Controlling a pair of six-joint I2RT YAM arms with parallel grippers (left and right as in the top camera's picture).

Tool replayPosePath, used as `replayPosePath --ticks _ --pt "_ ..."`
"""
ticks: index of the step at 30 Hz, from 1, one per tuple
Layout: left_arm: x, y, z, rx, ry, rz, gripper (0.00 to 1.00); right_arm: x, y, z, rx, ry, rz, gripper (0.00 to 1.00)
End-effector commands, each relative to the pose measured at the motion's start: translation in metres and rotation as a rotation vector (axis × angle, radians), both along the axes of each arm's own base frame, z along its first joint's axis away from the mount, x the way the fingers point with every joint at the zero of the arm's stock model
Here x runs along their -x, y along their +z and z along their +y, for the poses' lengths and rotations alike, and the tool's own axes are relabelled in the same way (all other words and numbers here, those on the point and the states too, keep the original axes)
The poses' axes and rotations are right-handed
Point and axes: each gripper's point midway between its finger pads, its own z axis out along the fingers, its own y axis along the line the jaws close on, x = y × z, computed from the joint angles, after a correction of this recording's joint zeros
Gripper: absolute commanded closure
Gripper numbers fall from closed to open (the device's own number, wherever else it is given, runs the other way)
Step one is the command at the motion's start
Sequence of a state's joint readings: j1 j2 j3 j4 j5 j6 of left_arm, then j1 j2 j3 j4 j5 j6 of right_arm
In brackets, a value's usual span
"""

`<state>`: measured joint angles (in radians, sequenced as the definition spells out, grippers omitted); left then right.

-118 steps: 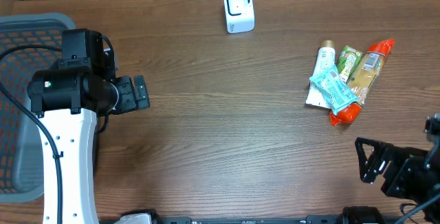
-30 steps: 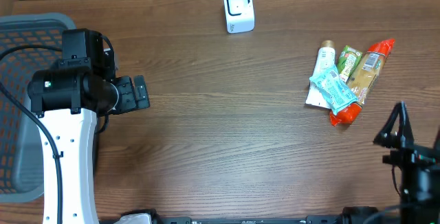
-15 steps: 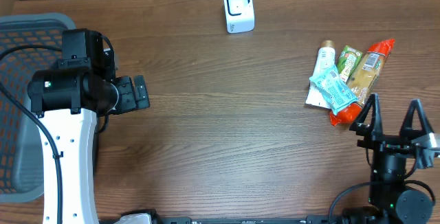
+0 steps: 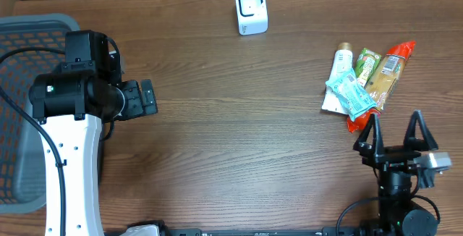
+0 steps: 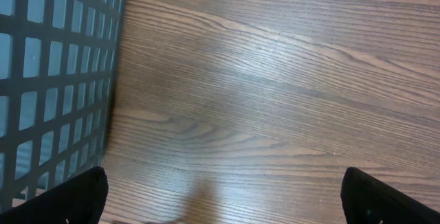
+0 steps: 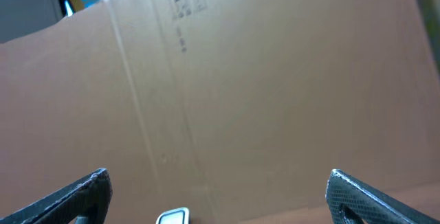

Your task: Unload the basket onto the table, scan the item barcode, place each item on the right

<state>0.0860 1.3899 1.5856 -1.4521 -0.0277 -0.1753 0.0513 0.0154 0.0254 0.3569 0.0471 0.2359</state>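
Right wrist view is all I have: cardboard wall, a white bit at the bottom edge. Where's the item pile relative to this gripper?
Observer: The item pile lies just beyond the right gripper, slightly to its left, near end close to one finger.
Operator: And the white thing at my bottom edge?
Observer: That's the scanner, upright at the far edge, well left of the pile.
Operator: Left arm in the way?
Observer: No. The left gripper is open at the far left, beside the grey basket.

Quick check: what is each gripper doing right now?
Left gripper: open, holding nothing.
Right gripper: open, holding nothing.
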Motion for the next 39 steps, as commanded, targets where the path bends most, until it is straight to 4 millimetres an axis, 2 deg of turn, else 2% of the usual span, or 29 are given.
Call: replayPosePath --ticks 1,4,7,12,39 --pt "-0.001 0.003 0.003 -0.013 -0.014 -0.007 0.01 -0.003 -0.013 0.014 0.020 0.071 0.036 0.00" --pt "-0.001 0.003 0.003 -0.013 -0.014 -0.007 0.00 -0.008 -0.029 0.022 0.027 0.107 0.103 0.00" --pt "-0.001 0.003 0.003 -0.013 -0.014 -0.007 0.01 -0.014 -0.053 0.026 0.034 0.120 0.206 0.00" --pt "-0.001 0.003 0.003 -0.013 -0.014 -0.007 0.01 -0.020 -0.109 0.026 0.045 0.119 0.435 0.00" --pt "-0.001 0.003 0.003 -0.013 -0.014 -0.007 0.00 -0.020 -0.111 0.026 0.045 0.116 0.446 0.00"
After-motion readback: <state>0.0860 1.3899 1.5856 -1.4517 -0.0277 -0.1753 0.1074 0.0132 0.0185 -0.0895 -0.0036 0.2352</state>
